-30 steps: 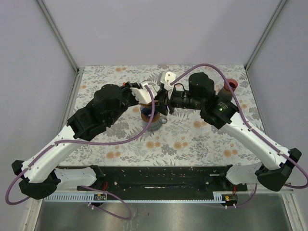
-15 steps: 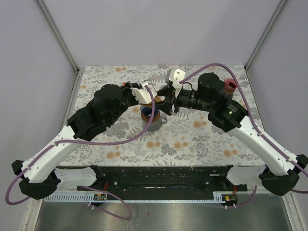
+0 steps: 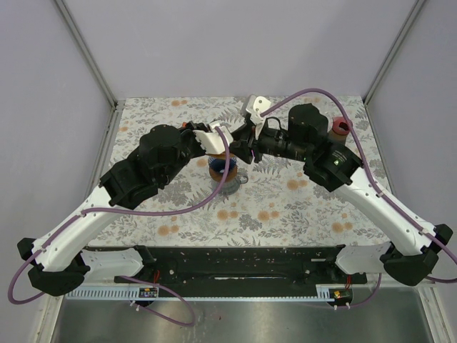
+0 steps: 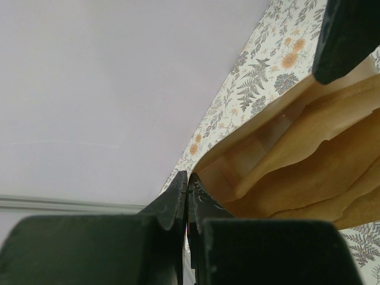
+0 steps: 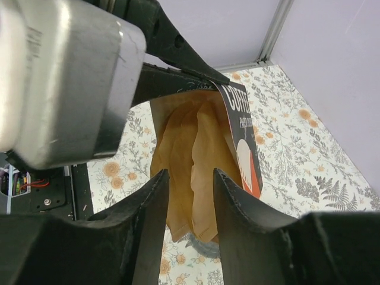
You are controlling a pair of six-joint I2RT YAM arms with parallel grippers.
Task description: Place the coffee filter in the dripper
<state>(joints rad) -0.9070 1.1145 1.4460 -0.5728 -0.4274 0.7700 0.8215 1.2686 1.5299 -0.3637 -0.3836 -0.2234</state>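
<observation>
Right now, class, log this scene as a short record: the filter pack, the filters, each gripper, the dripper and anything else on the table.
filter pack: held up in the air, mouth open
filters: brown, inside the pack
left gripper: shut on the pack's edge
right gripper: jaws apart, at the pack's mouth, filters showing between them
dripper: on the table, partly hidden below the pack
red cup: far right corner, untouched

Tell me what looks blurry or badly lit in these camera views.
Right wrist view: the left arm's grey housing is blurred, the filter pack sharp. Left wrist view: its own fingers dark and soft. Top view: even light, no glare.
</observation>
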